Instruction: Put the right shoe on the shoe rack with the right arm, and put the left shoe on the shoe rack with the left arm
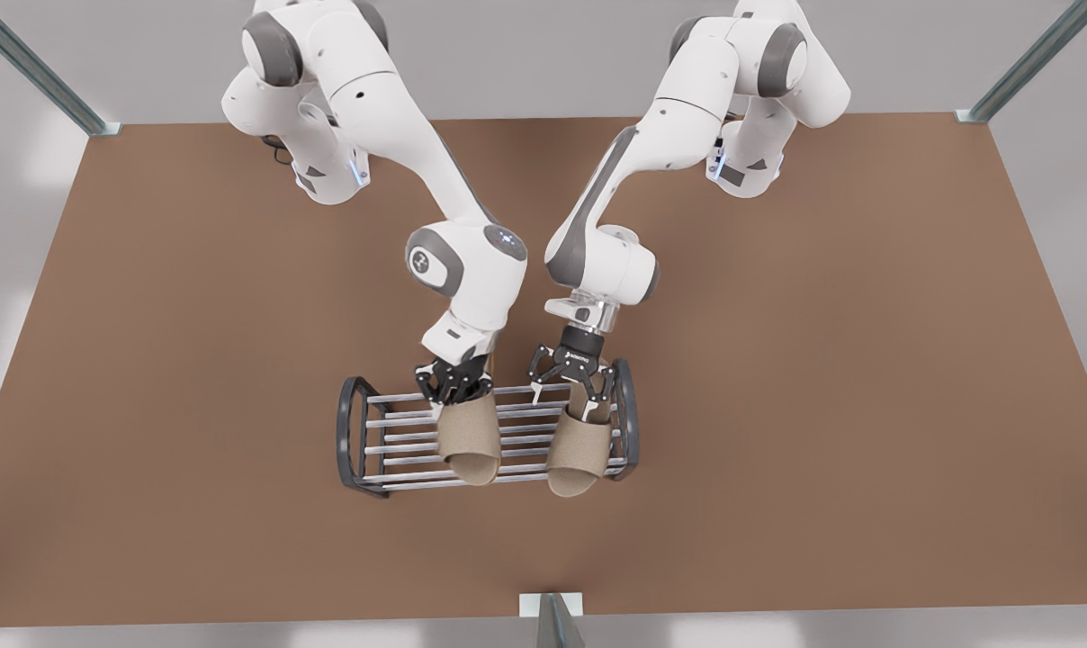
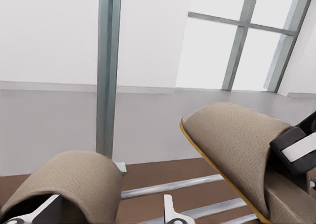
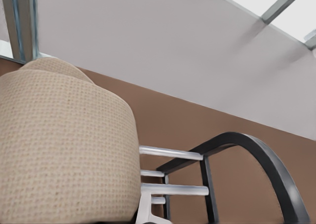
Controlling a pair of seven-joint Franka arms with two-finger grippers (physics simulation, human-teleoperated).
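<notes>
Right gripper (image 1: 453, 389), on the front view's left, is clamped on the heel end of the right shoe (image 1: 470, 436); in the left wrist view a pale pad presses that shoe's upper

Right shoe is held above the silver bars of the shoe rack (image 1: 390, 443), near its middle, toe toward the front edge of the brown table (image 1: 822, 360)

Left gripper (image 1: 575, 391), on the front view's right, hangs over the rack's rear bars with fingers spread wide, the heel of the left shoe (image 1: 579, 450) between them

Left shoe lies across the bars just beside the dark end frame, toe overhanging the front bar

Shoes side by side, not touching
</notes>
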